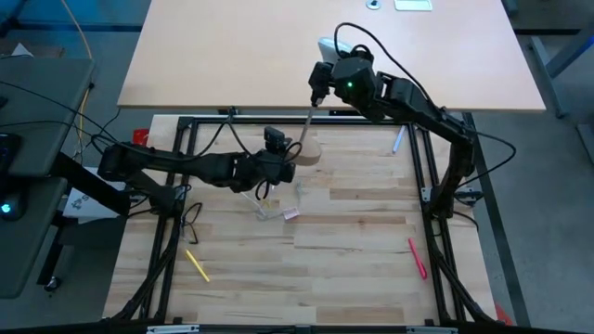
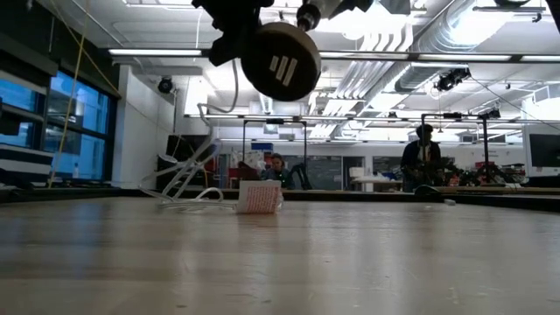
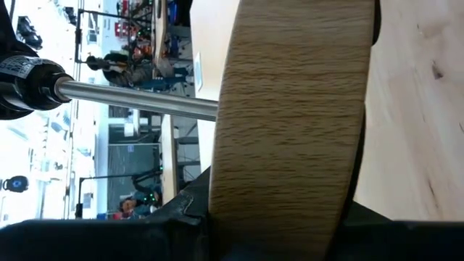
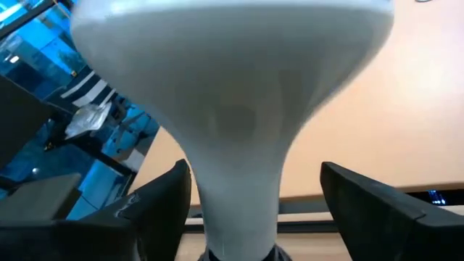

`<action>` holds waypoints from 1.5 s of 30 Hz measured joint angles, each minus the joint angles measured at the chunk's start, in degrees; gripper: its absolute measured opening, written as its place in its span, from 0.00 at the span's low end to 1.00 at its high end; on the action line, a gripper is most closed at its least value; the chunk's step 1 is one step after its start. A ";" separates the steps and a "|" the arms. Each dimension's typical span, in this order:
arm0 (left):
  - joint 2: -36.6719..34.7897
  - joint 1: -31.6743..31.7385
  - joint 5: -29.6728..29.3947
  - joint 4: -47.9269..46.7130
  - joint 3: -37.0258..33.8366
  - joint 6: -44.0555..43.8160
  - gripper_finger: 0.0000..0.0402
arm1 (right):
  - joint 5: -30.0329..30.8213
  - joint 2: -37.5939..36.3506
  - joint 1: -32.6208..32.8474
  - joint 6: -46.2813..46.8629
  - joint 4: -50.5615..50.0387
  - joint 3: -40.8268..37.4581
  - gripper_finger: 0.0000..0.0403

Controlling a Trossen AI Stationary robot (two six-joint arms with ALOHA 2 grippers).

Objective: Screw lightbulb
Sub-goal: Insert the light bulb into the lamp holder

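Right gripper [image 4: 246,217] around smooth lightbulb [image 4: 232,94]

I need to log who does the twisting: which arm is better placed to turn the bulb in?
Right, probably: the right gripper is open around the lightbulb at the socket, while the left gripper grips the wooden base.

The lightbulb [image 4: 239,94] is plain white. The wooden disc [image 3: 290,123] shows tan grain, its stem [image 3: 138,100] silver. On the pale bench [image 1: 353,269] lie a yellow marker [image 1: 196,264] and a pink one [image 1: 417,258].

Both arms raised — left pincer [image 1: 290,156] clamped
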 joint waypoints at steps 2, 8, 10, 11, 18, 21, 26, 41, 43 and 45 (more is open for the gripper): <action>0.00 0.13 0.02 0.30 0.00 0.01 0.27 | -0.01 0.02 0.01 0.04 -0.04 -0.02 0.70; 0.00 0.21 0.71 0.00 0.00 0.01 0.27 | -1.48 0.02 -0.25 1.47 0.21 -1.23 0.48; 0.00 0.20 0.91 -0.05 0.00 -0.02 0.27 | -2.64 0.02 -0.54 1.52 0.83 -1.60 0.42; 0.00 0.20 1.11 -0.03 0.00 -0.04 0.27 | -3.14 0.04 -0.69 1.51 0.82 -1.62 0.40; 0.00 0.16 1.12 0.13 0.00 0.00 0.27 | -2.50 0.07 -0.67 1.36 0.89 -1.62 0.39; 0.00 0.12 1.12 0.22 0.00 0.06 0.27 | -1.99 0.07 -0.67 1.38 0.86 -1.62 0.39; 0.00 -0.03 1.08 0.25 0.00 0.01 0.27 | -1.29 0.09 -0.67 1.12 0.84 -1.62 0.37; -3.48 -1.96 4.25 -1.57 -0.07 -5.08 0.27 | -6.76 -0.15 -0.30 -8.68 3.90 -1.51 0.35; -4.78 -2.30 4.16 -2.64 -0.10 -5.95 0.27 | -7.59 -0.15 0.12 -11.04 6.38 -1.50 0.35; -6.23 -2.46 4.38 -3.61 -0.22 -7.42 0.27 | -9.34 -0.15 0.20 -13.54 9.15 -1.49 0.35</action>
